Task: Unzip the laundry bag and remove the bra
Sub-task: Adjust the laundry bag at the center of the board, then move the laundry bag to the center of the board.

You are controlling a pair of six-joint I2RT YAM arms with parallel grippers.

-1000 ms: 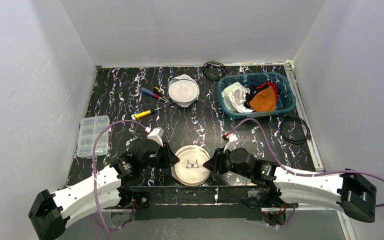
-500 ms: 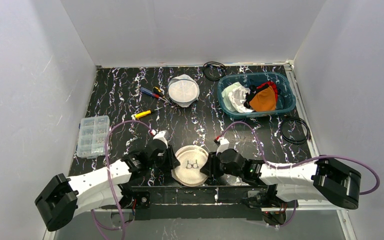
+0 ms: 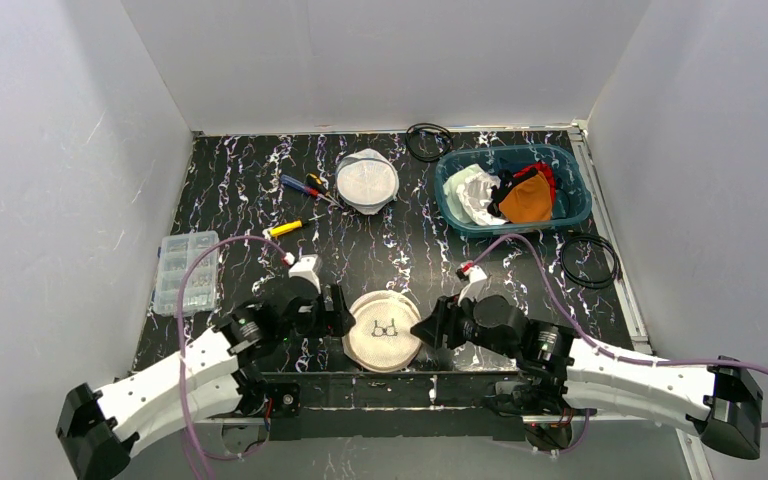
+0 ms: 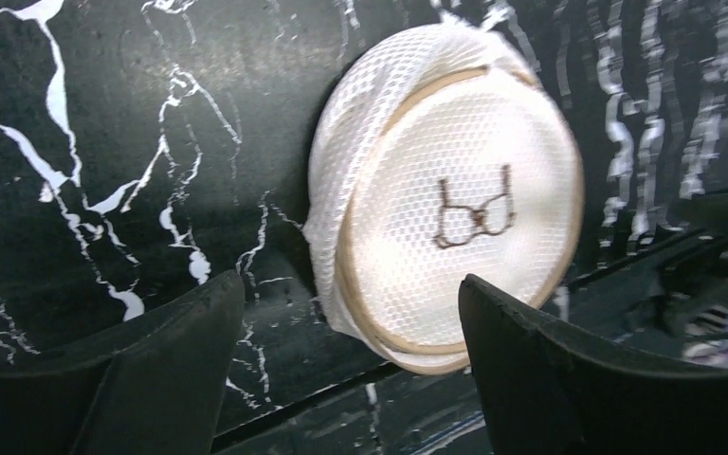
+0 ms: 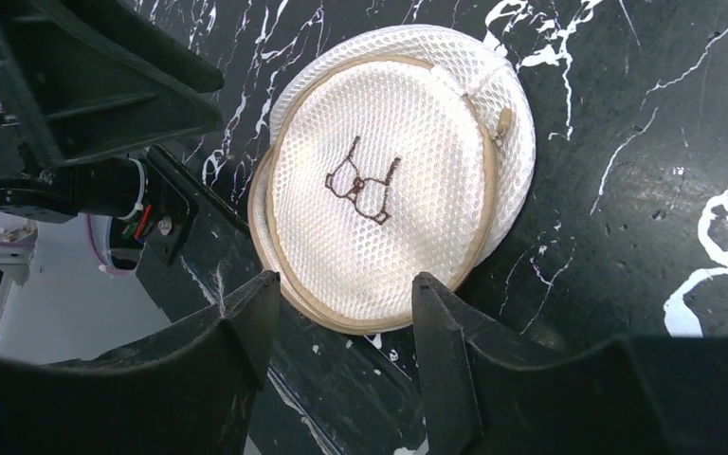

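The laundry bag is a round white mesh pouch with tan trim and a printed bra outline, lying flat at the table's near edge. It also fills the left wrist view and the right wrist view. Its tan zipper pull rests on the rim, and the zip looks closed. The bra itself is hidden inside. My left gripper sits just left of the bag, open and empty. Just right of the bag, my right gripper is open too, with nothing between its fingers.
A second mesh bag lies at the back centre, with screwdrivers and a yellow tool to its left. A blue basket of clothes stands back right. Black cable coils and a clear parts box lie nearby.
Both grippers pressed in at the bag's sides, then opened wider and drew back a little. The right arm swung outward. The bag has stayed in place.
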